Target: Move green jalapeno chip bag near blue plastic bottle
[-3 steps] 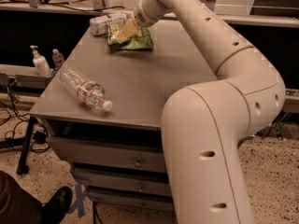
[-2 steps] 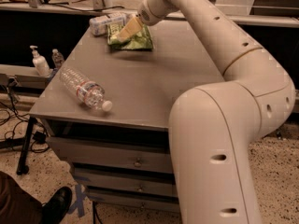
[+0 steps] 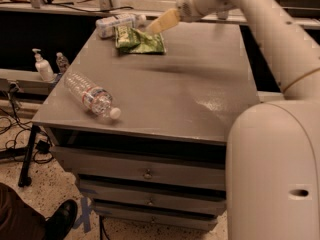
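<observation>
The green jalapeno chip bag (image 3: pixel 138 40) lies flat at the far left of the grey table (image 3: pixel 200 84). The blue plastic bottle (image 3: pixel 116 24), pale-labelled with a white cap, lies on its side just behind the bag and touches or nearly touches its far edge. My gripper (image 3: pixel 159 23) hangs in the air just right of the bag's far right corner, a little above it and off it. It holds nothing that I can see.
A clear ribbed bottle (image 3: pixel 91 96) with a red-and-blue label lies near the table's front left edge. A pump bottle (image 3: pixel 42 66) and a small bottle (image 3: pixel 62 61) stand on a low shelf at the left. Drawers (image 3: pixel 145 171) sit under the table. A shoe (image 3: pixel 60 219) is at the bottom left.
My gripper has lifted off the chip bag and drawn back to the right. The bag stays on the table beside the blue bottle.
</observation>
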Tool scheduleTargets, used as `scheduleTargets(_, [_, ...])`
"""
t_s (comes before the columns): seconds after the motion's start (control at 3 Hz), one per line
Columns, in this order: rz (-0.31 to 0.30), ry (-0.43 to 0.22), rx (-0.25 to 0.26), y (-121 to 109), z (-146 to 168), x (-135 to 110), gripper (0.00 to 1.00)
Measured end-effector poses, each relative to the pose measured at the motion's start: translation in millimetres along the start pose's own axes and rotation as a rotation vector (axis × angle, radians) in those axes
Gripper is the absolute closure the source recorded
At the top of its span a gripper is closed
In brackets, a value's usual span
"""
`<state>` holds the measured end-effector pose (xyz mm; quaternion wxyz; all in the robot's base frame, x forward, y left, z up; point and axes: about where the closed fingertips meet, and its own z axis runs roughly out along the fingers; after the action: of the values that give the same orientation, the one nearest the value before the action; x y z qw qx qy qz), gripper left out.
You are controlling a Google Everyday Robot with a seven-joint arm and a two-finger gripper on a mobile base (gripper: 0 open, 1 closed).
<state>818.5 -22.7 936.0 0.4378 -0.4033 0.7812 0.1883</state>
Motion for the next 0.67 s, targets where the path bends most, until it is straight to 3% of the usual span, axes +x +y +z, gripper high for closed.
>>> scheduleTargets(0.33, [0.005, -0.05, -0.016, -16, -53, 19, 0.0])
scheduleTargets(0.67, [0.041, -0.087, 0.015, -39, -104, 42, 0.0])
